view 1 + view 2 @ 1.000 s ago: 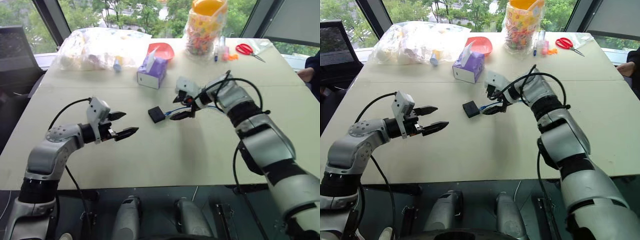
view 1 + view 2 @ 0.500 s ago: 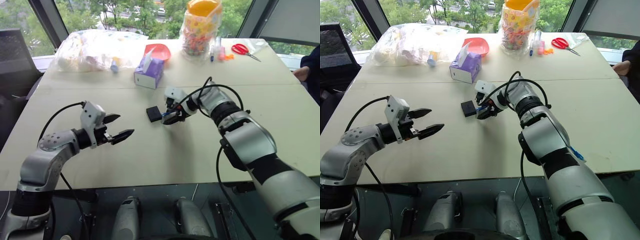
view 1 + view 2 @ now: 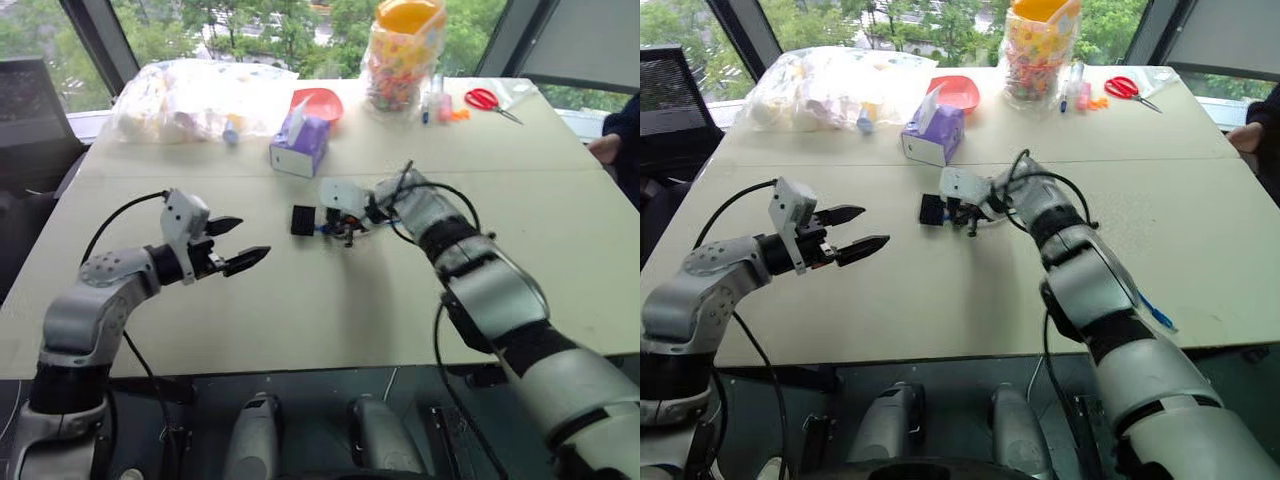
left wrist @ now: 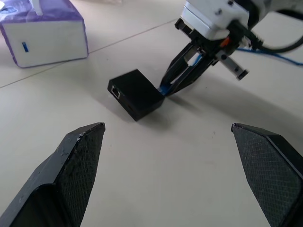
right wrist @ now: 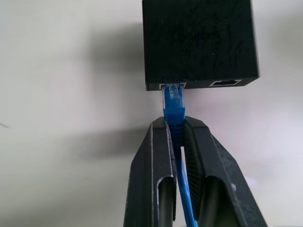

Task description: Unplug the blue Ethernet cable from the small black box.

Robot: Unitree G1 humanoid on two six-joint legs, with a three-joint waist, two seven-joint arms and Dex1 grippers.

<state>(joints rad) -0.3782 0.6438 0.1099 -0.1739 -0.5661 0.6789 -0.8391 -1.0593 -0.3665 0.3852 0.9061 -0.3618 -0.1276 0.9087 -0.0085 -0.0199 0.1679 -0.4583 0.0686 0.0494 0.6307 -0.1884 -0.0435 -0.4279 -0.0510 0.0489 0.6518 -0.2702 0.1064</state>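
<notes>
The small black box (image 5: 199, 42) lies flat on the pale table (image 3: 330, 300), near its middle. The blue Ethernet cable (image 5: 173, 101) is plugged into the box's side. My right gripper (image 5: 176, 125) is shut on the cable just behind the plug, a short way from the box (image 3: 303, 219). In the left wrist view the right gripper (image 4: 170, 87) slants down to the box (image 4: 137, 94), and the cable (image 4: 279, 56) trails away behind it. My left gripper (image 3: 252, 238) hovers open over the table to the left of the box, holding nothing.
A purple tissue box (image 3: 300, 145) stands just behind the black box. Further back are a red bowl (image 3: 322, 100), a full plastic bag (image 3: 190, 95), a jar of colourful items (image 3: 405, 50) and red scissors (image 3: 490, 98). A person's hand (image 3: 610, 145) rests at the right edge.
My right gripper rolled, came in closer to the black box and went from open to shut on the blue cable behind the plug. The left gripper stayed open and in place.
</notes>
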